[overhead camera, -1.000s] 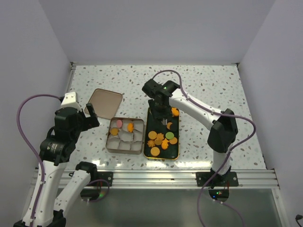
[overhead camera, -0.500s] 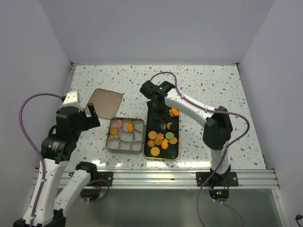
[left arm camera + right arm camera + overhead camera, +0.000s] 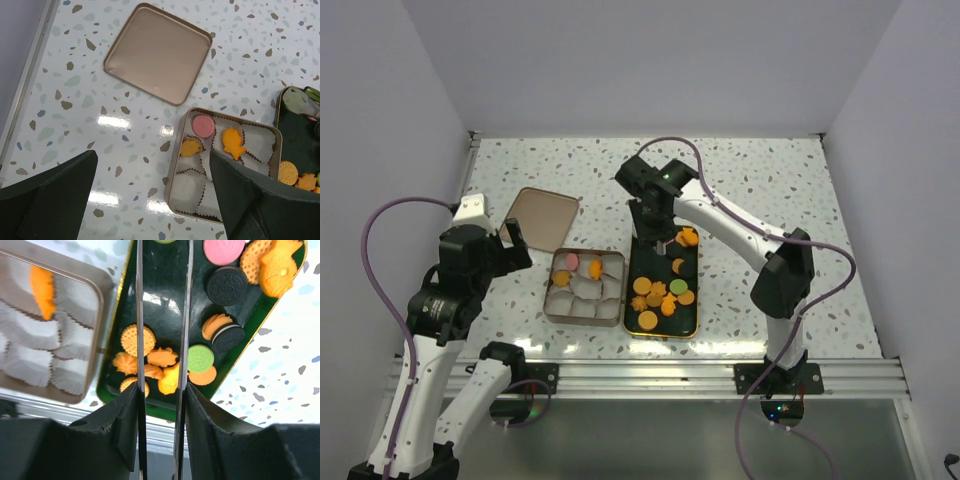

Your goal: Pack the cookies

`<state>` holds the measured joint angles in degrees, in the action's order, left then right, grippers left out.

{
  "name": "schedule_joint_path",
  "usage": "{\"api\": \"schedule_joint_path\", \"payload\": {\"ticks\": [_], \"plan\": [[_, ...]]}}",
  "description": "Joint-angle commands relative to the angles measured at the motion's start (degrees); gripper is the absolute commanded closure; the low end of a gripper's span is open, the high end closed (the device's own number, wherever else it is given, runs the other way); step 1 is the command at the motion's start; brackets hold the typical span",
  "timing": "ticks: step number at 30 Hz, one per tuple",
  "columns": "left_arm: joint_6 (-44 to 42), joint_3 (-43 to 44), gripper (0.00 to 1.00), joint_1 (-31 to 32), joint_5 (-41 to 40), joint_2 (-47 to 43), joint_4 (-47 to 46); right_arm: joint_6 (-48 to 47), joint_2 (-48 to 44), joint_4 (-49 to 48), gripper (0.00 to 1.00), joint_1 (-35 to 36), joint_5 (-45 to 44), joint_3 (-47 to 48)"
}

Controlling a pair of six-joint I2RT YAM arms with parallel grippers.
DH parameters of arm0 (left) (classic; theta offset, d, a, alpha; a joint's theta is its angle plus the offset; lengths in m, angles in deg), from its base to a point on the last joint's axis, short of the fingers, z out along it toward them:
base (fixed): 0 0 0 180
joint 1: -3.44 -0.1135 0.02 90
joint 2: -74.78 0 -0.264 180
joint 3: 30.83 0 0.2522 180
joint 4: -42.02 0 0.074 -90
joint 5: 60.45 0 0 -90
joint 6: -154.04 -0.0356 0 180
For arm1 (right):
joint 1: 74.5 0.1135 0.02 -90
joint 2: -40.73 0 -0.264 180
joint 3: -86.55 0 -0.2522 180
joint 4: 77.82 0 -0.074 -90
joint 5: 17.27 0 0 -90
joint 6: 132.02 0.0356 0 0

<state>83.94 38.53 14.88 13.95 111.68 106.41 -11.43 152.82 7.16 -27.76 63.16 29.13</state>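
Three small cookies (image 3: 204,125) sit in square gold tin (image 3: 171,175), most lie on dark-green tray (image 3: 682,322); left gripper (image 3: 152,155) gaping empty, right gripper (image 3: 163,300) narrowly parted, hold unclear

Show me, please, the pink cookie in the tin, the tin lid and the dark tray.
pink cookie (image 3: 203,125): left wrist view, centre of its top face.
tin lid (image 3: 157,52): left wrist view, middle of its flat panel.
dark tray (image 3: 162,300): right wrist view, bare patch of its floor.
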Motion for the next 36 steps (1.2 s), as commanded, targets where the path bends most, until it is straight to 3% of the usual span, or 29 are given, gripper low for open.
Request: {"api": "schedule_joint_path", "payload": {"ticks": [1, 11, 18, 36], "plan": [[-1.4, 0.0, 0.00, 0.3, 0.8, -0.1, -2.5, 0.4, -5.7, 2.5, 0.60, -0.3, -0.6, 5.7], [-1.5, 0.0, 0.00, 1.1, 0.9, 0.0, -2.6, 5.4, -11.8, -1.2, 0.61, 4.8, 4.3, 5.0], [-1.6, 0.0, 0.00, 1.2, 0.9, -0.3, -2.6, 7.9, -10.3, -2.4, 0.60, 11.3, 5.4, 6.1], [-1.5, 0.0, 0.00, 1.2, 1.4, -1.3, -2.6, 7.5, -10.2, -5.8, 0.59, 11.7, 3.9, -5.9]]}}
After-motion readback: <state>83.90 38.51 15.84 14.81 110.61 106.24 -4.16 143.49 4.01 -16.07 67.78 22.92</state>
